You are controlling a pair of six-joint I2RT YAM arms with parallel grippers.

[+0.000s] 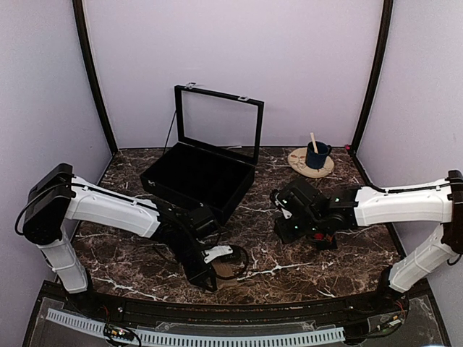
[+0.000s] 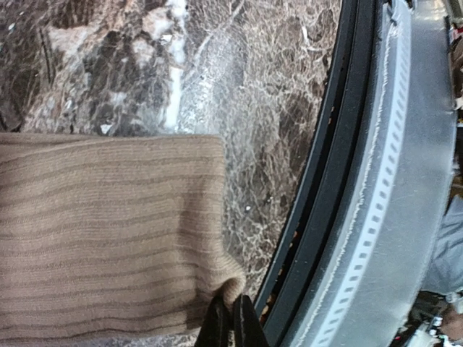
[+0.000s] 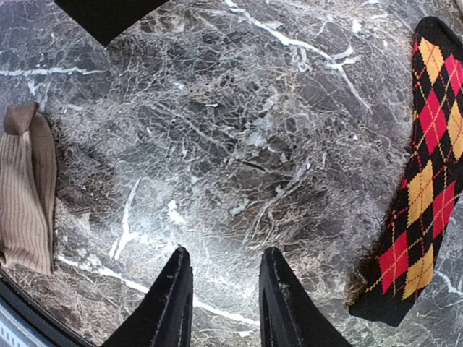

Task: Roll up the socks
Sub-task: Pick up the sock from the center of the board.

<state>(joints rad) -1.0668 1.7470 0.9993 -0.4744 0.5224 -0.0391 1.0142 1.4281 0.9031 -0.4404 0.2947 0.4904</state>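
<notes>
Left tool (image 2: 233, 322) clamps the lower-right corner of the ribbed tan sock (image 2: 108, 231) at frame bottom. Right tool (image 3: 224, 300) hovers, jaws apart, over the worktop (image 3: 239, 130), the argyle sock (image 3: 430, 181) far right. Limp, light knit, probably best gripped at an edge.

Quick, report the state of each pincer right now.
Left pincer: closed on a corner of the tan sock.
Right pincer: open, holding nothing.

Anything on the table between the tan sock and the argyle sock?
No, only bare marble table lies between the tan sock and the argyle sock, as the right wrist view shows.
</notes>
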